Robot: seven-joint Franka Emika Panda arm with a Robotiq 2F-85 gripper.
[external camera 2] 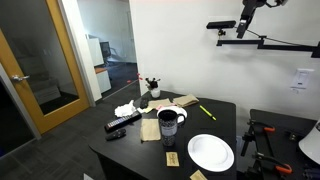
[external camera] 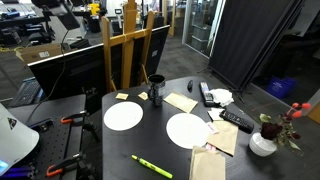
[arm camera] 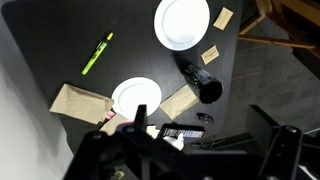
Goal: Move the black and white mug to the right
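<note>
While the Robotiq gripper [arm camera: 195, 118] hangs above the dark table [arm camera: 60, 50], its jaws stand apart, grasping nothing. The small black cylindrical mug with whitish markings [external camera: 155, 88] stands upright there, near two round white plates [external camera: 123, 116].

The black and white mug [external camera: 155, 90] is a small dark cylinder with pale markings on its wall. It stands upright on the dark worktop [external camera: 155, 137], near the edge, just beside a tan paper sheet [external camera: 180, 101], with nothing gripping it.
</note>
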